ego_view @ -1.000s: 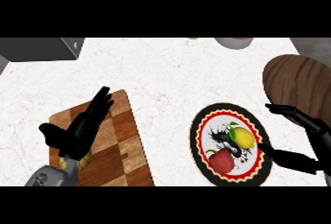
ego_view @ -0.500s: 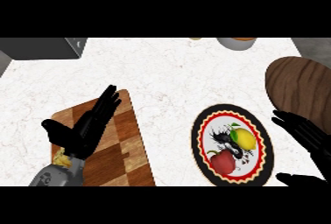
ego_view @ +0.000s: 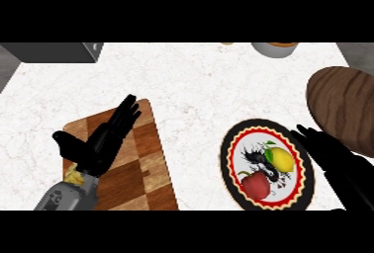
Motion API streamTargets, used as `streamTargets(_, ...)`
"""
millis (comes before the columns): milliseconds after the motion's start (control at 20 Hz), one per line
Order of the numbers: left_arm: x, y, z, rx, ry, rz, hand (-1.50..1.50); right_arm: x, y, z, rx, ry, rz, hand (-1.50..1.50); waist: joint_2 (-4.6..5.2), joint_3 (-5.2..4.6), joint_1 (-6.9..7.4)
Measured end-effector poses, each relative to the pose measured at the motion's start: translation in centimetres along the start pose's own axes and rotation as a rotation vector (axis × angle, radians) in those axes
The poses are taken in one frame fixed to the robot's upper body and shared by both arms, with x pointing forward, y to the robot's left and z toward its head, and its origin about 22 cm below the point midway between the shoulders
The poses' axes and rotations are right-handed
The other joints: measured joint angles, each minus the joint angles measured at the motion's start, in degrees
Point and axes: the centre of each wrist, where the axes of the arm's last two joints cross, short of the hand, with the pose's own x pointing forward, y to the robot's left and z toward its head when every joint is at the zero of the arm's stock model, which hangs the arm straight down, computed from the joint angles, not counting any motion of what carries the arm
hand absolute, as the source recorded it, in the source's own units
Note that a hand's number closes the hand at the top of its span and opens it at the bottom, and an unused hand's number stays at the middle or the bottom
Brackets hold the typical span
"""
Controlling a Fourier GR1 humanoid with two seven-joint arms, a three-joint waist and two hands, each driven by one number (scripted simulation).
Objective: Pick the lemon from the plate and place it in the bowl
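Lemon (ego_view: 282, 159) on plate (ego_view: 232, 150), just left of right hand (ego_view: 337, 163) fingers

light: bright, even | shadows: barely any on counter (ego_view: 197, 84) | glare: none | hands: flat black, detail lost

No words, numbers, labels or brand marks can be read anywhere. The only marking is on the plate (ego_view: 232, 148): a black, splashy figure at its middle inside a red scalloped border, and it forms no letters I can make out.
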Motion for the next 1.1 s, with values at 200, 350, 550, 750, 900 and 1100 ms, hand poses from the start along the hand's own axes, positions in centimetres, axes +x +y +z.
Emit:
streamTargets(200,0.4,-0.5,-0.3,-0.008,-0.001,0.001,0.00,2.1,0.3,-1.4,0.067,0.096,0.023,-1.50,0.05,0.09,0.28)
streamTargets(350,0.3,-0.5,-0.1,-0.001,-0.002,0.003,0.00,3.1,0.3,-2.4,0.107,0.168,0.050,-1.50,0.03,0.12,0.30)
streamTargets(550,0.4,-0.4,0.4,-0.001,-0.006,-0.001,0.00,3.3,1.2,-3.9,0.157,0.230,0.080,-1.50,0.02,0.16,0.17)
streamTargets(750,0.6,0.1,0.2,0.004,-0.007,0.001,0.00,3.1,2.2,-5.3,0.206,0.275,0.103,-1.50,0.02,0.19,0.01)
streamTargets(900,0.7,0.4,-0.1,0.007,-0.004,0.003,0.00,3.0,2.6,-5.6,0.227,0.285,0.121,-1.50,0.01,0.19,-0.12)
streamTargets(1100,0.7,0.3,-0.1,0.007,-0.005,0.003,0.00,2.6,3.4,-5.7,0.235,0.277,0.130,-1.50,0.00,0.21,-0.20)
